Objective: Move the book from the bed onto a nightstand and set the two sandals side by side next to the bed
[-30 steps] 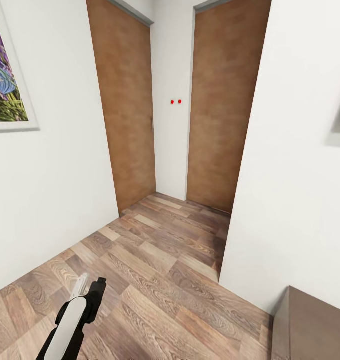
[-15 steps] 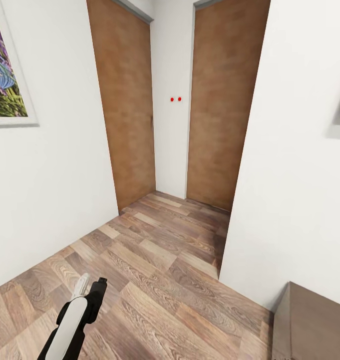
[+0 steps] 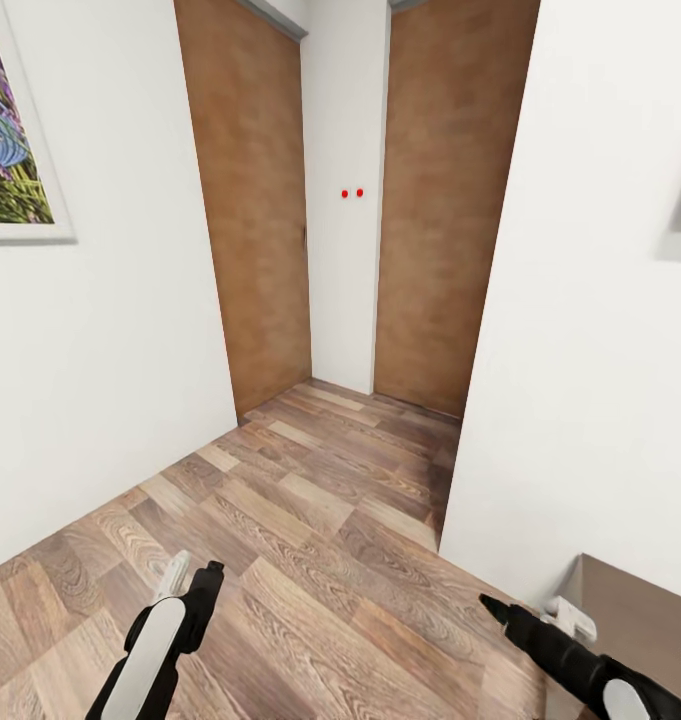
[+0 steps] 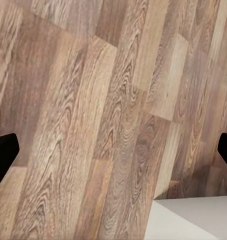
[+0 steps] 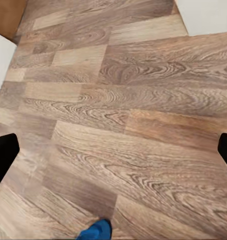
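Where planks run, two closed doors (image 3: 250, 200) ahead.

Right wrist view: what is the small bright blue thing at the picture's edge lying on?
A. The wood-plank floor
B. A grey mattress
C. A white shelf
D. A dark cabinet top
A: the blue thing lies on the brown wood-plank floor, with planks all around it.

The right gripper (image 3: 528, 618) rises into the head view's lower right corner, where a second ago none showed. The left gripper (image 3: 192, 578) sits slightly lower and further right than before.
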Robot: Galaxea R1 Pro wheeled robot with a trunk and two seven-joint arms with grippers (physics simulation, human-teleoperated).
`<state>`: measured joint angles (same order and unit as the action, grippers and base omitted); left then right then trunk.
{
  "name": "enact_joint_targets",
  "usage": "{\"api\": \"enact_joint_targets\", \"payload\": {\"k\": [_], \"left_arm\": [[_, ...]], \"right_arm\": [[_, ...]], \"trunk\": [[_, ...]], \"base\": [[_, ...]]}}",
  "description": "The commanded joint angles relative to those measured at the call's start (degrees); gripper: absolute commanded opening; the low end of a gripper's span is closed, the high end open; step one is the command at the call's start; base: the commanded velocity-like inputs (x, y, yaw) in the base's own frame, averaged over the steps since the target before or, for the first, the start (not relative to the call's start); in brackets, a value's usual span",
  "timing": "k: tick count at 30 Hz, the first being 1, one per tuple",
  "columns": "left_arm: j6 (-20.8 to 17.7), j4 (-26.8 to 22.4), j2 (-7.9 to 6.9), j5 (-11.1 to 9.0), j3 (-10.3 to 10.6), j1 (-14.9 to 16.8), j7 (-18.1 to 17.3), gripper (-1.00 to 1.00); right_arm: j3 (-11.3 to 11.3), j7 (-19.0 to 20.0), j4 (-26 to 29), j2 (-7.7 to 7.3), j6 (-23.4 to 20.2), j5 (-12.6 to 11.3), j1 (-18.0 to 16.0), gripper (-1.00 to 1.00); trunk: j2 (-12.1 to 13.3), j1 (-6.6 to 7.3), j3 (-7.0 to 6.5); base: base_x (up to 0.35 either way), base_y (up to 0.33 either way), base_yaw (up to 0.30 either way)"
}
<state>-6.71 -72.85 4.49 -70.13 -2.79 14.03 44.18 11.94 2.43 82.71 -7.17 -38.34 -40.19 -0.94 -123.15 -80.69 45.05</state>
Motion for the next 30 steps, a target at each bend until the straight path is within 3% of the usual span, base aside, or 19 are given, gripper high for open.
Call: {"api": "enact_joint_targets", "payload": {"k": [1, 2, 3, 6, 10, 15, 29, 30], "left_arm": [[-0.4, -0.1, 0.05, -0.1, -0.1, 0.0, 0.2, 1.00], [-0.4, 0.1, 0.06, -0.1, -0.1, 0.0, 0.1, 1.00], [-0.4, 0.2, 0.06, -0.2, -0.1, 0.0, 0.1, 1.00], [-0.4, 1.5, 0.03, -0.1, -0.1, 0.0, 0.0, 1.00], [-0.3, 2.0, 0.19, -0.1, -0.1, 0.0, -0.1, 1.00], [-0.3, 2.4, 0.66, -0.1, -0.1, 0.0, -0.1, 1.00], [-0.1, 2.5, 1.20, -0.1, -0.1, 0.0, -0.1, 1.00], [-0.1, 2.5, 1.21, -0.1, -0.1, 0.0, -0.1, 1.00]], "right_arm": [[0.4, 1.6, 0.5, -1.39, -1.4, -4.8, 0.0, 1.00], [0.6, 2.8, 0.7, -2.79, -2.7, -9.2, 0.0, 1.00], [0.6, 3.3, 0.8, -3.54, -3.5, -11.3, 0.0, 1.00], [0.8, 5.2, 1.0, -7.51, -9.5, -21.2, 0.0, 1.00], [0.9, 5.7, 0.9, -8.92, -13.2, -25.7, 0.0, 1.00], [0.9, 5.9, 0.7, -9.39, -14.5, -27.1, 0.0, 1.00], [2.6, 5.9, 0.7, -9.52, -15.8, -27.4, 0.0, 1.00], [3.6, 5.9, 0.7, -9.53, -15.8, -27.4, 0.0, 1.00]], "trunk": [[-0.4, -0.22, 0.25], [-0.8, -0.44, 0.43], [-1.2, -0.66, 0.61], [-2.4, -1.32, 1.14], [-4.1, -2.20, 1.86], [-6.1, -3.29, 2.76], [-11.7, -6.37, 5.27], [-12.1, -6.59, 5.45]], "base": [[0.000, 0.000, 0.000], [0.000, 0.000, 0.000], [0.000, 0.000, 0.000], [0.000, 0.000, 0.000], [0.000, 0.000, 0.000], [0.000, 0.000, 0.000], [0.000, 0.000, 0.000], [0.000, 0.000, 0.000]]}}
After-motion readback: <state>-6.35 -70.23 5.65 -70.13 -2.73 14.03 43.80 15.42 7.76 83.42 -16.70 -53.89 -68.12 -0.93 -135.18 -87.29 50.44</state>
